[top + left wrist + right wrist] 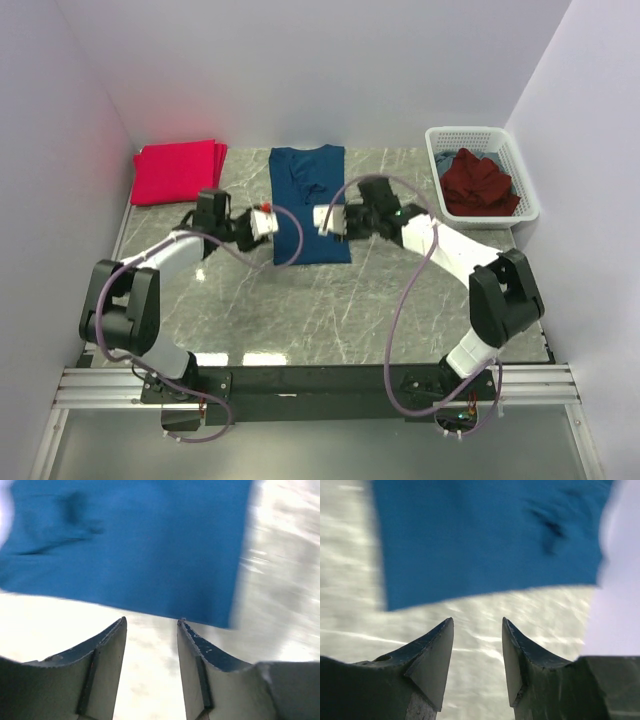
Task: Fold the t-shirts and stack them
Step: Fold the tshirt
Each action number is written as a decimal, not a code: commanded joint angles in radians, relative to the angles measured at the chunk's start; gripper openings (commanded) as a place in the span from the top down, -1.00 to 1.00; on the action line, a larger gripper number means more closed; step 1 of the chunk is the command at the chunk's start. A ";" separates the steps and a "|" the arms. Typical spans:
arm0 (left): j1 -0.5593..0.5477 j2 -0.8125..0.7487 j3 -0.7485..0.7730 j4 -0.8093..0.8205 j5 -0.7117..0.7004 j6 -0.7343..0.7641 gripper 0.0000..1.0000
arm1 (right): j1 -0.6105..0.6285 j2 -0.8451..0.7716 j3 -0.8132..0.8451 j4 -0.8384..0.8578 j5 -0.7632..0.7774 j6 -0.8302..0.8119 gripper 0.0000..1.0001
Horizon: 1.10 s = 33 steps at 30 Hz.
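A navy blue t-shirt (308, 195) lies flat on the marble table, folded lengthwise into a long strip, collar toward the back. My left gripper (272, 222) hovers at its left edge near the hem. It is open, with nothing between its fingers. My right gripper (323, 220) hovers over the strip's right side, also open and holding nothing. In the left wrist view the blue cloth (130, 545) lies just beyond my open left gripper (151, 622). The right wrist view shows the same cloth (485, 535) ahead of my right gripper (478, 621). Folded pinkish-red t-shirts (178, 172) are stacked at the back left.
A white lattice basket (470, 132) stands at the back right with a crumpled dark maroon t-shirt (480, 185) in it. White walls close in the table on three sides. Grey marble (340, 310) shows between the blue shirt and the arm bases.
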<state>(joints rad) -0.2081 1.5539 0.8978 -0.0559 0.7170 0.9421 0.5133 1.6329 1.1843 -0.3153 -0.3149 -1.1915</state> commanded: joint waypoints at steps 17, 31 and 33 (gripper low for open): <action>-0.122 0.031 -0.177 0.028 -0.025 0.267 -0.03 | 0.082 0.105 -0.160 0.022 0.022 -0.066 0.00; -0.128 0.120 -0.108 0.011 -0.062 0.265 0.72 | 0.076 0.199 -0.111 0.038 0.076 -0.057 0.63; -0.125 0.106 -0.099 -0.005 -0.054 0.248 0.94 | 0.074 0.191 -0.103 0.025 0.071 -0.042 0.96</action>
<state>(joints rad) -0.3317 1.6646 0.7635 -0.0284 0.6552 1.1893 0.5911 1.8088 1.0534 -0.2707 -0.2512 -1.2499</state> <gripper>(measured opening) 0.059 0.071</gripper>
